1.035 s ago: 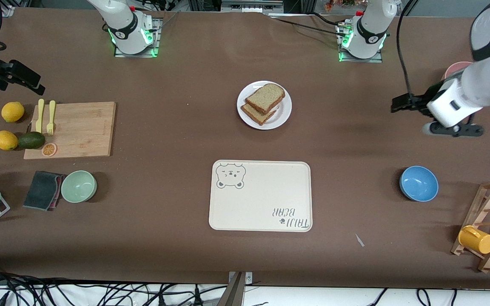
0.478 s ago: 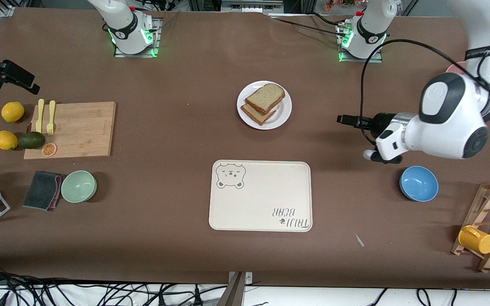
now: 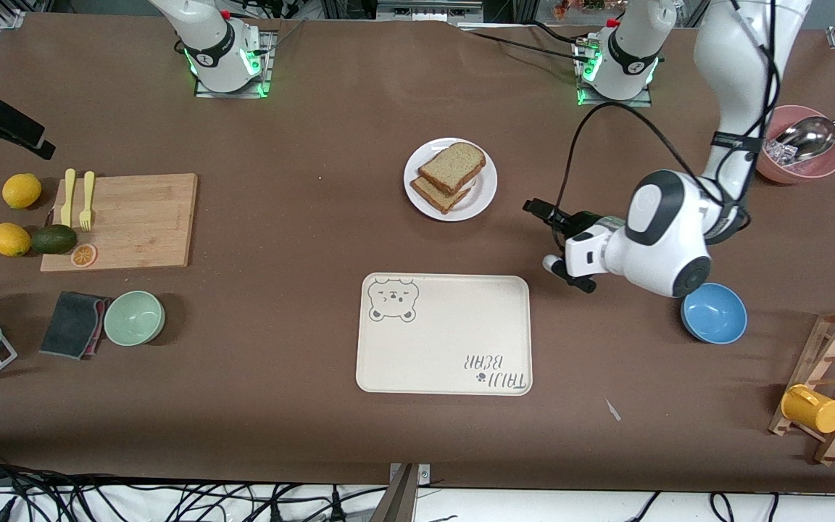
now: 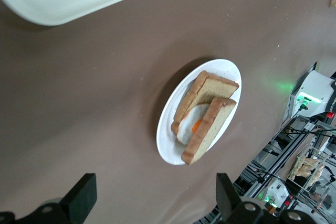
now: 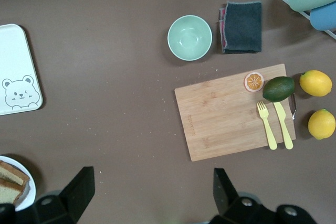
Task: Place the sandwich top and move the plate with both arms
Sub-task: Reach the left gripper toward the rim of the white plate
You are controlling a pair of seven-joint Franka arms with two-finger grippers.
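The white plate [image 3: 483,194] lies mid-table, farther from the front camera than the tray. The sandwich top [image 3: 452,164], a tan slice with a domed edge, leans over a second bread slice [image 3: 438,194]. In the left wrist view the plate [image 4: 168,145] carries the sandwich top [image 4: 210,129] resting on a fried egg [image 4: 190,125]. My left gripper [image 3: 546,233] hangs open and empty above the table, beside the plate toward the left arm's end. My right gripper [image 3: 6,127] is open and empty above the table edge at the right arm's end, close to the lemons.
A cream bear-print tray [image 3: 443,334] lies nearer the front camera than the plate. A blue bowl [image 3: 713,312] sits under the left arm's elbow. A pink bowl with a metal scoop [image 3: 800,145], a cutting board [image 3: 135,221], a green bowl [image 3: 134,317] and a wooden rack [image 3: 834,384] also stand around.
The left arm has swung in from the left arm's end of the table toward the plate, uncovering the pink bowl. The right gripper has drifted slightly outward.
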